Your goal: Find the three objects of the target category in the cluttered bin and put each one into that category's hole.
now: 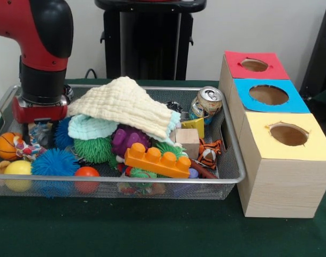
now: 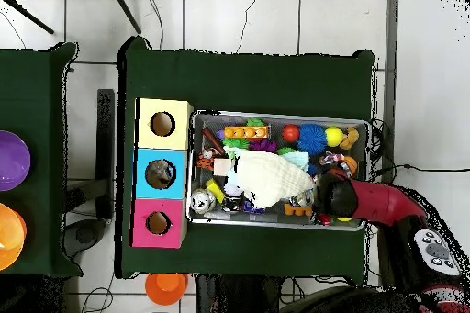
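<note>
The wire mesh bin [image 1: 152, 181] is packed with toys and also shows in the overhead view [image 2: 275, 115]. My red and black arm reaches down into its left end in the front view, and my gripper [image 1: 33, 127] is sunk among the toys there, mostly hidden. In the overhead view the arm [image 2: 335, 195] covers the gripper. A see-through plastic bottle shows by the gripper in the front view. The red-surrounded hole [image 1: 254, 65] tops the farthest wooden box; it is also in the overhead view [image 2: 158, 223].
A cream cloth [image 1: 125, 104] drapes over the pile's middle. A metal can [image 1: 208, 101] leans at the bin's right end. An orange toy brick [image 1: 157, 160], spiky balls and a yellow ball [image 1: 18, 171] lie in front. The blue-surrounded hole [image 1: 268, 95] and the yellow-surrounded hole [image 1: 288, 134] are nearer.
</note>
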Available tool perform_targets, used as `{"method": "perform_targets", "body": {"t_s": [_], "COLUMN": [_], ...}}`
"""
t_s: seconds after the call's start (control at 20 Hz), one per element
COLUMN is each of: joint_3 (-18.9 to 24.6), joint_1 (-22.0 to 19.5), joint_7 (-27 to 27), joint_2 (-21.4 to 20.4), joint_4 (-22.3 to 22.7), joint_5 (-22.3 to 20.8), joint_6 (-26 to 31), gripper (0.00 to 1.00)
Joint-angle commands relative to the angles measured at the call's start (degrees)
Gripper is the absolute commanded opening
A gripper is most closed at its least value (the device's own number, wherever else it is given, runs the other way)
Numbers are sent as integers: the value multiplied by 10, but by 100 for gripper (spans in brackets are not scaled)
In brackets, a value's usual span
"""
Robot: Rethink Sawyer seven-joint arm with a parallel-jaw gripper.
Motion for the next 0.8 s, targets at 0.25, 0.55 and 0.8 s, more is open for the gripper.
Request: {"method": "perform_targets", "body": {"t_s": [0.25, 0.55, 0.8], "joint_3": [-155, -172, -153], "joint_1": [55, 70, 56], "joint_7": [229, 227, 209], "joint_2": [15, 3, 3], "joint_4": [16, 40, 53], "joint_5": [56, 84, 90], "joint_6": [-62, -73, -78], "gripper": [100, 100, 100]}}
